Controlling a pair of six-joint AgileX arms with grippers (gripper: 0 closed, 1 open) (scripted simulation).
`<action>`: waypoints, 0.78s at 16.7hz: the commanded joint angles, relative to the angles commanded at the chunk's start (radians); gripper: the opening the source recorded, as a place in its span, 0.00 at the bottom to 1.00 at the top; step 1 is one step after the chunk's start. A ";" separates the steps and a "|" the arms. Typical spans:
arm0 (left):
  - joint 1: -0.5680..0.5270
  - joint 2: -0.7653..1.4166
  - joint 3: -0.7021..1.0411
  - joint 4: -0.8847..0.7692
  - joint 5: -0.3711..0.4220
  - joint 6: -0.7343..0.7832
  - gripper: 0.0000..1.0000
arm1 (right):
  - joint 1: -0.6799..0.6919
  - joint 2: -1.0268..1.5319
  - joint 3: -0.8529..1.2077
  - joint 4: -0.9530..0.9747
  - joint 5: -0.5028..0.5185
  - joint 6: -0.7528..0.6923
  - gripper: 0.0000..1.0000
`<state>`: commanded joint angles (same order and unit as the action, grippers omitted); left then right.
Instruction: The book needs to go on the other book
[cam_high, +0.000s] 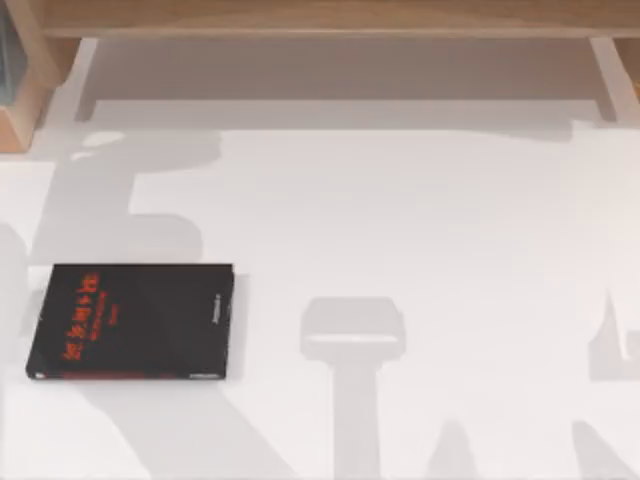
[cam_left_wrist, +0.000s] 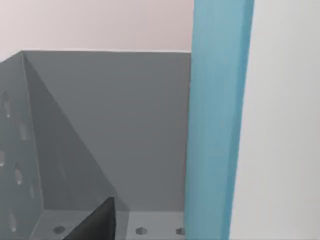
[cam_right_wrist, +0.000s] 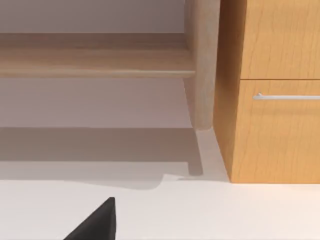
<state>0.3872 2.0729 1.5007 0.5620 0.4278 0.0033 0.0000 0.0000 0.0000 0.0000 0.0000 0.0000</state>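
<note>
Left gripper (cam_left_wrist: 95, 225): low before a grey perforated stand (cam_left_wrist: 110, 125); opening cannot be told.
The book (cam_left_wrist: 217, 120): teal-blue, upright, ahead of the left gripper, beside the stand's back wall.
The other book (cam_high: 135, 320): black, red lettering, flat on the white table (cam_high: 420, 220) at its left side; place relative to either gripper cannot be told.
Right gripper (cam_right_wrist: 95, 222): over the table, facing a wooden cabinet (cam_right_wrist: 280, 135) with drawer handle (cam_right_wrist: 287, 96); opening cannot be told.

Teal-blue book (cam_left_wrist: 217, 120), upright, beside a white panel (cam_left_wrist: 282, 120). Grey metal bookend (cam_left_wrist: 110, 130) with holes in its side wall and base, touching the book's edge. Dark fingertip (cam_left_wrist: 97, 222) above the base.
</note>
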 joint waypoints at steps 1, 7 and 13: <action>-0.004 0.016 0.025 -0.008 -0.004 0.000 1.00 | 0.000 0.000 0.000 0.000 0.000 0.000 1.00; -0.012 0.049 0.075 -0.026 -0.011 0.000 1.00 | 0.000 0.000 0.000 0.000 0.000 0.000 1.00; -0.012 0.049 0.075 -0.026 -0.011 0.000 0.55 | 0.000 0.000 0.000 0.000 0.000 0.000 1.00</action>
<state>0.3750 2.1219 1.5758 0.5362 0.4164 0.0028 0.0000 0.0000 0.0000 0.0000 0.0000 0.0000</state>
